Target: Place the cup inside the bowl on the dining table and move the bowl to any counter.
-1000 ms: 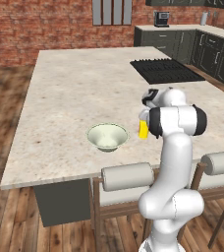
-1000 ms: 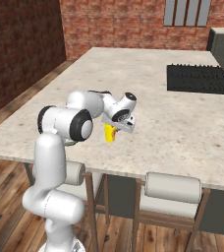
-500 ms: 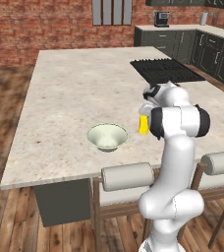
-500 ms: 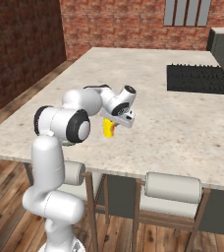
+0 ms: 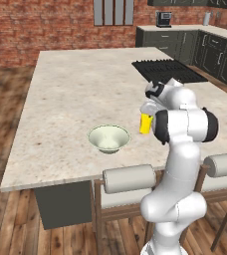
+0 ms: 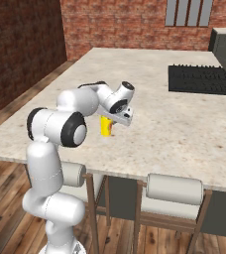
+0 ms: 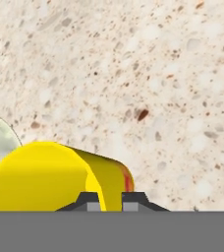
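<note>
Gripping the small bright yellow cup (image 5: 145, 123) by its wall, the claw (image 7: 110, 201) carries it above the speckled stone surface (image 5: 75, 94) toward the pale green-white ceramic bowl (image 5: 109, 138).

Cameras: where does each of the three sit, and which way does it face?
Left base view: behind-left of the arm, facing the beige speckled dining table and pale green bowl; arm lower right.
Right base view: behind-right, facing the same table; arm lower left.
Hand view: on the hand, facing the tabletop; dark fingertips at the bottom.
Shared: the small yellow cup in the shut gripper.
</note>
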You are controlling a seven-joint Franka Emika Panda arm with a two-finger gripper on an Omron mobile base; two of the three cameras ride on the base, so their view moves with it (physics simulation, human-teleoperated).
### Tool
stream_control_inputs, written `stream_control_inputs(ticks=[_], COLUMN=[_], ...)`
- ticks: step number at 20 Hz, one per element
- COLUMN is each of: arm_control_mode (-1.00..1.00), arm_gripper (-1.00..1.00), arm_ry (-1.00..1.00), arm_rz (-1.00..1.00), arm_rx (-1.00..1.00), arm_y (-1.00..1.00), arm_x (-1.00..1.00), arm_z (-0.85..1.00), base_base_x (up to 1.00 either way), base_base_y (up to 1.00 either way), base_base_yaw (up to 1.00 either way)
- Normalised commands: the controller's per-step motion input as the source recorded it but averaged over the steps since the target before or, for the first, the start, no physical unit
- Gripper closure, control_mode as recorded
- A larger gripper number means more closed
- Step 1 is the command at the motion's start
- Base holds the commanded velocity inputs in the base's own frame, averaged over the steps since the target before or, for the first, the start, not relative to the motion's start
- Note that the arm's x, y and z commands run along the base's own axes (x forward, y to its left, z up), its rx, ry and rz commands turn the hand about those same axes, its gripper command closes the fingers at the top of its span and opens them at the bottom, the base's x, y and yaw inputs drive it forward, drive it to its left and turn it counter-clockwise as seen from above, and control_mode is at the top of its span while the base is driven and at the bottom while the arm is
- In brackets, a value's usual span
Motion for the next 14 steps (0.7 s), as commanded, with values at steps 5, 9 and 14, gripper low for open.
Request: stream_control_inputs(ticks=[5,9,14], arm_control_mode=[-1.0,-1.0,-1.0], arm_gripper=[1.0,1.0,1.0], arm_ry=[-0.09,-0.12,-0.12], arm_rz=[0.0,0.0,0.0], arm_rx=[0.0,0.0,0.0], arm_y=[0.22,0.19,0.14], arm_x=[-0.25,-0.25,-0.2], arm_z=[0.15,0.21,0.25], base_base_x=[0.0,0.0,0.0], base_base_y=[0.0,0.0,0.0], base_base_yaw=[0.0,0.0,0.0])
